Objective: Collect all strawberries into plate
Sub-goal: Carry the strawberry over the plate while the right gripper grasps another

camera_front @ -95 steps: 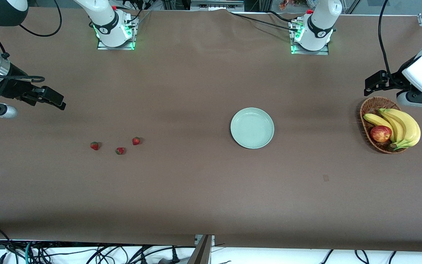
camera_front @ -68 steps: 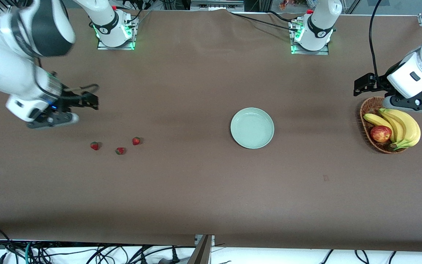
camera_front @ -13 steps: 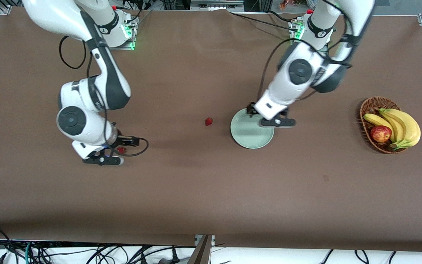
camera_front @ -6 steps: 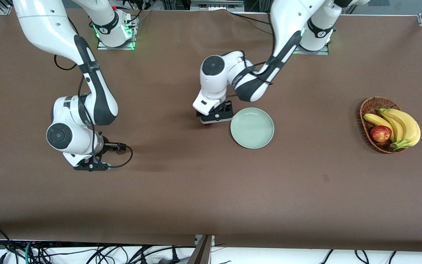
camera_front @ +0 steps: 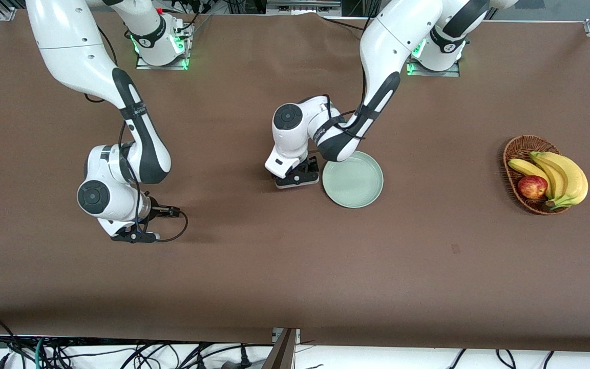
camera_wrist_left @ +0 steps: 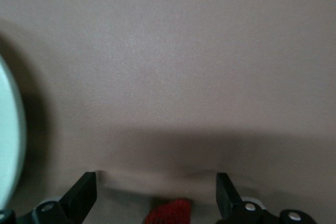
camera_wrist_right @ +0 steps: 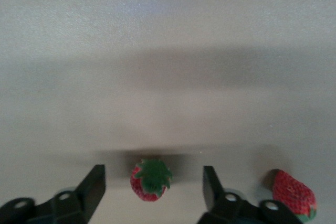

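- Two white Franka arms bend down over the brown-covered table [camera_front: 295, 266], each elbow folded and each wrist pointing at the tabletop.
- Left gripper [camera_wrist_left: 156, 195] sits low just beside the plate [camera_front: 353, 179], on the side toward the right arm's end; its black fingers [camera_wrist_left: 84, 195] are spread wide, with one strawberry [camera_wrist_left: 169, 212] lying between them, gripped by neither.
- Right gripper [camera_wrist_right: 152, 190] hangs low toward the right arm's end of the table, fingers [camera_wrist_right: 94, 184] parted around a second strawberry [camera_wrist_right: 150, 181] that shows its green leafy cap; the berry rests on the cloth, not pinched.
- Third strawberry [camera_wrist_right: 294, 193], red and seeded, lies just beside that gripper, outside its fingers.
- Plate is round, pale mint green, smooth and shallow with a raised rim; nothing lies on it.
- Oval brown wicker basket [camera_front: 514, 154] stands at the left arm's end, holding yellow bananas [camera_front: 564, 177] and a red apple [camera_front: 532, 186].
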Robot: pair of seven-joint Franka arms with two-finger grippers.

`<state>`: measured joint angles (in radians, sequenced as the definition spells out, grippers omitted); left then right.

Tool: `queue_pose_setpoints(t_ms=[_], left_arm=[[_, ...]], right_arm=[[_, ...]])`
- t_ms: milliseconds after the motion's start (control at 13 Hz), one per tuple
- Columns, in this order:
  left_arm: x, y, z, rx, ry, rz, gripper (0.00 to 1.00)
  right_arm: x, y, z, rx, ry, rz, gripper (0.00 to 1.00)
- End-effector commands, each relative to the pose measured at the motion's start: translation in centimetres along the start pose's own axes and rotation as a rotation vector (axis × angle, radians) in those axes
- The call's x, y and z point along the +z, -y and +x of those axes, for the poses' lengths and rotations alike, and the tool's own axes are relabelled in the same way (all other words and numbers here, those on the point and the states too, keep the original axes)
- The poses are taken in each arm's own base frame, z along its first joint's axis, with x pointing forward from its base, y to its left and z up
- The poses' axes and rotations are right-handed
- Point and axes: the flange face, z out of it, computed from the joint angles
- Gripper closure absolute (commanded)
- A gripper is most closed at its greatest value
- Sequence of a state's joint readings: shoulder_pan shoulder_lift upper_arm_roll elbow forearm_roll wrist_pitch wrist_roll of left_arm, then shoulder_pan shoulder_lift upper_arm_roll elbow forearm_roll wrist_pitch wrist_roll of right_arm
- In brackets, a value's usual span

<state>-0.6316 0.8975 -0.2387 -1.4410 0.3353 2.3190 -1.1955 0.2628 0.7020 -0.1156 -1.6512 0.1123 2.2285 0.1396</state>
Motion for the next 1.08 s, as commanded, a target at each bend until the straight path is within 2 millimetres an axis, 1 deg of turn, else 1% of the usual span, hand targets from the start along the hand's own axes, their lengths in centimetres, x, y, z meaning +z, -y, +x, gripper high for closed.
queue_pose_setpoints(t_ms=[0, 77, 309, 386, 463, 540, 694, 849, 926, 1003], left_arm=[[-1.0, -1.7, -1.4, 0.016, -0.023, 0.0, 0.0], [-0.9, -1.9, -2.1, 0.024, -0.017, 0.006, 0.0], [-1.2, -1.6, -2.5, 0.029, 0.003, 0.05, 0.0], [-1.2, -1.3, -2.7, 0.028, 0.012, 0.076, 0.13], [-1.6, -1.1, -2.3, 0.024, 0.013, 0.082, 0.36], [-1.8, -1.0, -1.7, 0.016, 0.011, 0.077, 0.45], [-1.6, -0.3, -0.3, -0.008, 0.009, 0.073, 0.45], [-1.3, -0.4, -0.9, -0.005, 0.013, 0.079, 0.47], [-1.1, -0.4, -1.1, -0.002, 0.015, 0.083, 0.59], [-1.2, -0.4, -1.2, -0.004, 0.016, 0.083, 0.67]], right_arm=[[0.4, -0.2, -0.4, 0.0, -0.007, 0.022, 0.37], [0.9, -0.2, -0.7, 0.0, -0.004, 0.022, 0.41], [1.7, -0.3, -1.2, 0.001, -0.006, 0.021, 0.56], [1.7, -0.3, -1.2, 0.001, -0.005, 0.021, 0.62], [1.7, -0.4, -1.2, 0.0, -0.005, 0.021, 0.66], [1.5, -0.3, -1.2, 0.001, -0.004, 0.021, 0.67], [0.5, -0.2, -1.0, -0.003, -0.015, 0.025, 0.67], [-0.1, -0.1, -0.8, -0.002, -0.022, 0.027, 0.67], [-0.6, -0.1, -0.7, 0.001, -0.018, 0.028, 0.67], [-0.7, 0.1, -0.8, 0.002, -0.012, 0.028, 0.67]])
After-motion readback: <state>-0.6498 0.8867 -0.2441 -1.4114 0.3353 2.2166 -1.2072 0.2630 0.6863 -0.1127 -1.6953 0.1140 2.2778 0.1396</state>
